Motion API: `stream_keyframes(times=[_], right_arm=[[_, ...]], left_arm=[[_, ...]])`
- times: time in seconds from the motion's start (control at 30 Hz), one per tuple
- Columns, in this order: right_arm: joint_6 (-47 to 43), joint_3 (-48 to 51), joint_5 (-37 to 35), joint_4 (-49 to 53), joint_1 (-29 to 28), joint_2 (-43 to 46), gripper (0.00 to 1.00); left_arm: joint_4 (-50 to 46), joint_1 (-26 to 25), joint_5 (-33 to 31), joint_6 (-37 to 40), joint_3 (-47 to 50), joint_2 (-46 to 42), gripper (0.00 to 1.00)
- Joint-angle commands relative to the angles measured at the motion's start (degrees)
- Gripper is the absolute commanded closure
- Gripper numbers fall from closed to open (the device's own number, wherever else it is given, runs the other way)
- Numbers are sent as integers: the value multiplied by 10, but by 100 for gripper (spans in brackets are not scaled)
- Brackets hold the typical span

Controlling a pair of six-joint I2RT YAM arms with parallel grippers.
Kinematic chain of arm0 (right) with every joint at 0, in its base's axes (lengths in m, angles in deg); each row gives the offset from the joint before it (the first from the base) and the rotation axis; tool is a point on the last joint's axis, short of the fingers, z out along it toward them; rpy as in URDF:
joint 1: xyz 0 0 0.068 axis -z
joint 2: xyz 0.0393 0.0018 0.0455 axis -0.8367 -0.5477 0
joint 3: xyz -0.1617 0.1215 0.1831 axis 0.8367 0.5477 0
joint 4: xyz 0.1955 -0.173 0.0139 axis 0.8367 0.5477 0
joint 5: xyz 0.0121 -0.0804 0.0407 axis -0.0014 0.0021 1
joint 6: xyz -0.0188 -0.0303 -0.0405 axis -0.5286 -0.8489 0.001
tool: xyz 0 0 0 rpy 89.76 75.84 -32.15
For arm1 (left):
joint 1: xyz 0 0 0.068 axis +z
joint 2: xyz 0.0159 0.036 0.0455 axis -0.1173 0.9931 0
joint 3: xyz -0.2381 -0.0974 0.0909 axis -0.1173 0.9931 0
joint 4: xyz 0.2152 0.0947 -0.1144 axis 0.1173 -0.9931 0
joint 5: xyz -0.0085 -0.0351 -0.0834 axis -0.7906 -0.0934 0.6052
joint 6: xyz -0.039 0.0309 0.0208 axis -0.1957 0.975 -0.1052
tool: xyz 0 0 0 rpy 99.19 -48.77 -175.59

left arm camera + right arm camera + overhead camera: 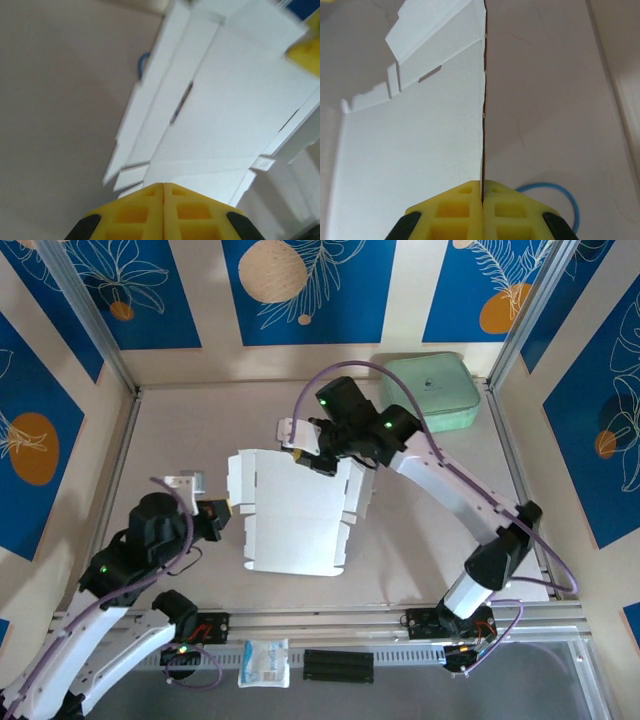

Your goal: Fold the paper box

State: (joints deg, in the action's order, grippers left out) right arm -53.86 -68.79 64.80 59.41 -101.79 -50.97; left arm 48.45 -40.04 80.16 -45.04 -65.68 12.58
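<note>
Top external view: the paper box (295, 510) is seen as a mostly unfolded sheet of pale card, spread between the two sets of fingers. The left gripper (230, 508) is set against the sheet's left edge. The right gripper (312, 455) is placed on its far edge, near the middle.

From the right wrist, the yellow fingers (460, 207) are seen pressed fully together with the card clamped between them. Its edge is viewed end-on as a thin line running straight out from the seam between the pads. The sheet's broad face is spread to the left of these fingers, and notched flaps and a small slot are seen at its far end. A blue ring (555, 192) is seen lying on the table (560, 100), just to the right of the fingertips.

From the left wrist, that arm's yellow fingers (135, 212) are likewise seen closed, pad against pad. The card is met right at their tips and is fanned out ahead and to the right, creased into long panels with a slot in one crease. Whether a flap is actually pinched in the seam cannot be told.

Beyond the right gripper and well apart from it, a mint-green case (432, 390) is seen at the table's far corner. A small white-and-blue packet (265, 662) is laid well behind both grippers, by the near rail.
</note>
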Motion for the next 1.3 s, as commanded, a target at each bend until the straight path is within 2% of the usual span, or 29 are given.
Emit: stream_keyframes(times=[0.0,0.13,0.3,0.5,0.73,0.97,1.27], right_arm=[[-20,2,-28,-94,-6,-29,100],[-44,36,-67,-177,-19,-53,100],[-53,41,-72,-227,-28,-84,100],[-80,53,-67,-249,-38,-110,100],[-81,76,-62,-286,-41,-123,100],[-59,92,-39,-293,-47,-139,100],[-28,196,-58,-346,-78,-127,100]], left_arm=[[-33,-3,-29,-30,22,26,93],[3,-3,-16,-56,60,45,94],[96,-2,25,-98,118,109,95],[163,-1,0,-105,142,195,99],[288,11,38,-158,204,267,100],[377,16,41,-181,261,336,100],[476,21,43,-212,277,423,100]])
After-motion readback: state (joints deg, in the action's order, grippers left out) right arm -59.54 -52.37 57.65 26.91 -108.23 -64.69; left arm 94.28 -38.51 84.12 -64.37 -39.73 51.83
